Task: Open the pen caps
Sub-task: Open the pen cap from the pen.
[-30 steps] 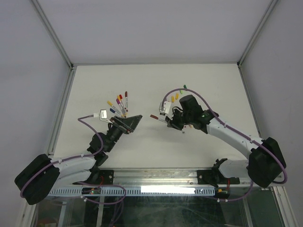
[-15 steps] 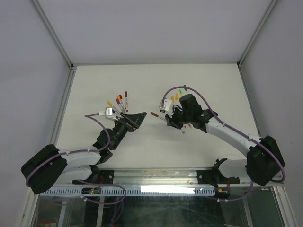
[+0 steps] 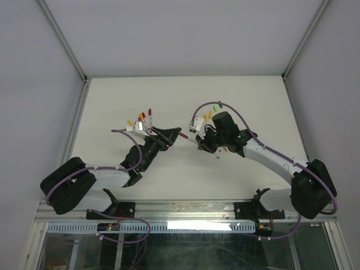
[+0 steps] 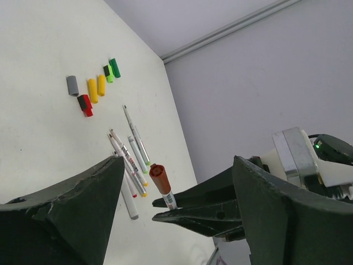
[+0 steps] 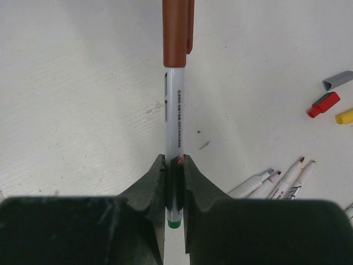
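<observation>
my right pincer [image 5: 174, 165] is clamped on the lower part of a pen [image 5: 174, 110] and holds it above the worktop [image 3: 112, 95], with the dark red cap [image 5: 176, 33] pointing away from it, toward the other arm. i think it is held this way so the cap end stays free for the second arm to pull. my left pincer [image 4: 177, 160] stands wide apart, one finger on each side of this cap, and in its own camera the cap sits in the gap without touching either finger. so the cap is not gripped yet, and it is on the pen.

the loose caps [image 4: 92, 91], grey, red, yellow and green, lie together far back on the worktop, and the open pens [image 4: 132, 165] lie in a small bunch nearer. to me this looks like sorting: finished parts are put aside. near my left arm some capped pens [image 3: 143, 119] wait with their coloured caps on.

some things i cannot see well. from above, the place where the two pincers meet is very small, so contact is not readable there. the top of the dark red cap is cut off in the right wrist camera. my left arm covers part of the capped pens, so i cannot count them.
</observation>
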Robot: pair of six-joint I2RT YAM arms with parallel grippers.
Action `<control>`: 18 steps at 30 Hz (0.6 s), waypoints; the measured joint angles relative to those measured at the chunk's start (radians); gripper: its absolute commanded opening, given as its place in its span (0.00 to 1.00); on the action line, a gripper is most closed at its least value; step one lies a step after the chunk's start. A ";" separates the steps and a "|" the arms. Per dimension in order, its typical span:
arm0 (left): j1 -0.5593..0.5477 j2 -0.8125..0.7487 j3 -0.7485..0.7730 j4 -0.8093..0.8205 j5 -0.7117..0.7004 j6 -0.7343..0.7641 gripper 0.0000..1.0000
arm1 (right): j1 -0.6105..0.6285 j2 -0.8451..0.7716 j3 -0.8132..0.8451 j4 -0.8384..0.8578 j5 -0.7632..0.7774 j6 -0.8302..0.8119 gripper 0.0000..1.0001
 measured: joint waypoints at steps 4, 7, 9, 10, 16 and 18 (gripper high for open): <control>-0.007 0.065 0.048 -0.001 -0.003 -0.006 0.65 | 0.000 0.000 0.005 0.001 0.001 0.008 0.00; -0.013 0.117 0.090 -0.003 -0.002 -0.011 0.55 | 0.000 0.000 0.009 0.006 0.001 0.011 0.00; -0.013 0.151 0.114 -0.006 -0.002 -0.018 0.44 | 0.000 0.000 0.011 0.007 0.001 0.011 0.00; -0.013 0.164 0.123 -0.007 0.000 -0.023 0.39 | 0.000 0.000 0.011 0.008 0.001 0.013 0.00; -0.019 0.225 0.157 -0.020 0.011 -0.037 0.05 | 0.000 0.000 0.011 0.007 0.002 0.016 0.00; -0.020 0.225 0.162 -0.014 0.013 -0.048 0.00 | 0.000 0.003 0.011 0.006 0.002 0.017 0.00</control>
